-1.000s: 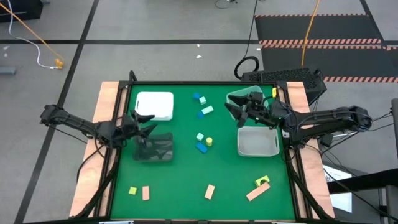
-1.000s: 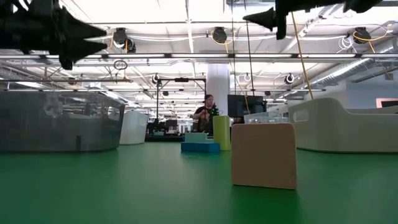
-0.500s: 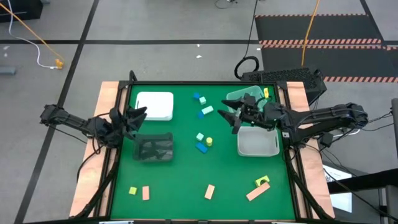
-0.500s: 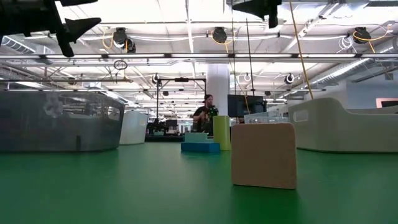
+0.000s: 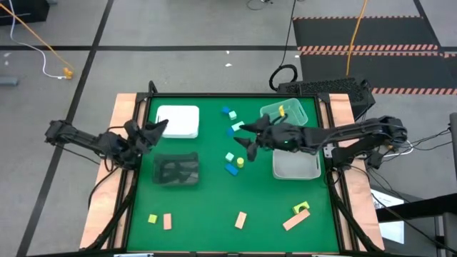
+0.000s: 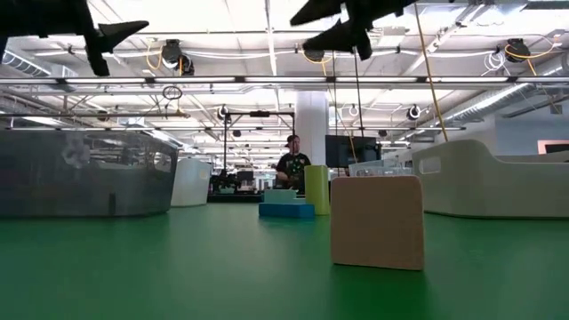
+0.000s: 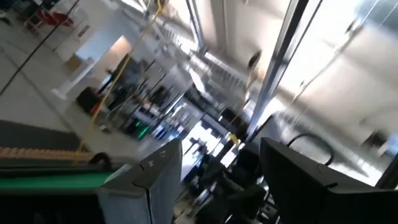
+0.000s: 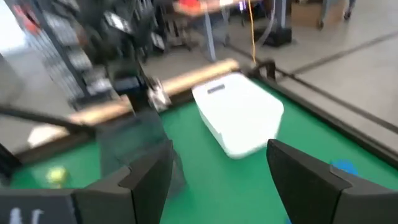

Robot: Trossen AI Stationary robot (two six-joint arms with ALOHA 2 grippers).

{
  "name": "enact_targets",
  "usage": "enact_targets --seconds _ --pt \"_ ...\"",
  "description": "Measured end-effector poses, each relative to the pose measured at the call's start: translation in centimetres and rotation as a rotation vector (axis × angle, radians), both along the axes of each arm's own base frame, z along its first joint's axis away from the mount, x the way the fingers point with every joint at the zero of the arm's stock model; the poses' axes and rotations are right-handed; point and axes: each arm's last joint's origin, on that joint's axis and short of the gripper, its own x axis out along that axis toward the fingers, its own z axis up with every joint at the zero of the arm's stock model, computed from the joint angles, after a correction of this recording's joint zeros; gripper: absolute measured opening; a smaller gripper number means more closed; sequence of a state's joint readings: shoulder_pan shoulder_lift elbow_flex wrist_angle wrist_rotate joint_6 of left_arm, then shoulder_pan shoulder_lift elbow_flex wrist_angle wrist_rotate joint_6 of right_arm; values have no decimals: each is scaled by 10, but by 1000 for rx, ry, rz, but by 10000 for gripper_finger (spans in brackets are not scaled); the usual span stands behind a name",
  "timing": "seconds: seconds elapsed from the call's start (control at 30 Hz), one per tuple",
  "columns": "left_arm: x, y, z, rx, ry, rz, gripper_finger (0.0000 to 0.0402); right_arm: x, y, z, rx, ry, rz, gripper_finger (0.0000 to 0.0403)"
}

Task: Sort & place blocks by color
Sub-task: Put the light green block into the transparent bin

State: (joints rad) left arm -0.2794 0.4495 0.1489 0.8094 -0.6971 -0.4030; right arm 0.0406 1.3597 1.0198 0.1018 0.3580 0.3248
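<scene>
In the high view, small blocks lie mid-table: blue [image 5: 227,112], teal [image 5: 238,127], teal [image 5: 229,157], yellow-green [image 5: 240,162] and blue [image 5: 231,169]. More lie flat near the near edge: yellow-green [image 5: 152,219], tan [image 5: 167,222], tan [image 5: 240,220], and a yellow-green and tan pair [image 5: 298,214]. My right gripper [image 5: 240,136] hangs open above the mid-table blocks, high in the low view [image 6: 331,28], and holds nothing. My left gripper [image 5: 158,129] is open and empty beside the white tray [image 5: 178,121], raised off the table [image 6: 114,40].
A dark grey tray [image 5: 176,170] sits near the left arm. A clear tray [image 5: 285,114] and a pale tray [image 5: 295,164] stand on the right. The right wrist view shows the white tray [image 8: 239,115]. A person stands in the room beyond.
My right gripper has swung from above the clear tray toward the table's left, and now hangs over the mid-table blocks. My left gripper has drawn back from above the dark grey tray toward the left and far edges, and has risen. No block has moved.
</scene>
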Motion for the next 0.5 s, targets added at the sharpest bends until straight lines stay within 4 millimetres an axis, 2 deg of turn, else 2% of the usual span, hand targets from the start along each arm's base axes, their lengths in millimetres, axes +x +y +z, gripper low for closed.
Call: enact_targets --seconds 0.13,0.33,0.5 --pt "13 -3 16 50 177 9 216 10 0 -12 18 159 -5 249" --pt "29 -3 35 103 444 28 216 14 4 -41 166 357 66 249" --pt "36 0 45 105 510 58 216 15 13 -62 200 505 188 249"
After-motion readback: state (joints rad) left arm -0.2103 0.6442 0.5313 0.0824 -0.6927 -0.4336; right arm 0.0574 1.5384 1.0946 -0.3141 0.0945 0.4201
